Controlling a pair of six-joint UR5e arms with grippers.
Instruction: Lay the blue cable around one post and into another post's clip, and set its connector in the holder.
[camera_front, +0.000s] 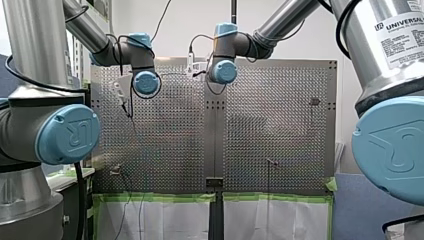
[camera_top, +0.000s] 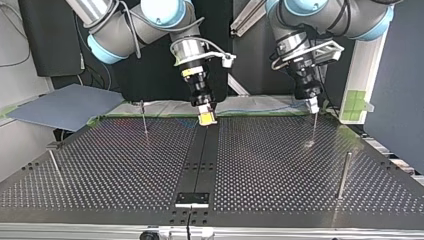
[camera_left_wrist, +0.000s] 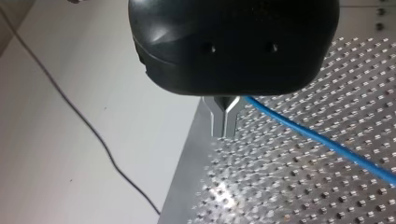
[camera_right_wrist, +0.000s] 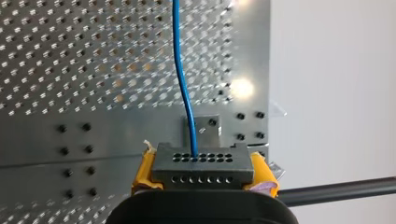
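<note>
In the right wrist view my right gripper (camera_right_wrist: 202, 179) has its yellow pads shut on the dark connector (camera_right_wrist: 202, 167). The blue cable (camera_right_wrist: 180, 70) rises out of the connector over the perforated table. In the top view this gripper (camera_top: 206, 118) hangs over the table's middle strip, at the far side. My left gripper (camera_left_wrist: 225, 123) has its metal fingers pressed together, and the blue cable (camera_left_wrist: 322, 140) runs out from beside them across the table. In the top view my left gripper (camera_top: 312, 106) hangs right over a thin post (camera_top: 314, 129). The cable (camera_top: 260, 109) runs between the two grippers.
More thin posts stand on the table (camera_top: 280, 165) in the top view: one at far left (camera_top: 144, 119), one with a clip at the left edge (camera_top: 54, 161), one at right (camera_top: 343, 175). A small holder plate (camera_top: 192, 199) sits at the near middle. A metal block (camera_right_wrist: 208, 127) lies ahead of the connector.
</note>
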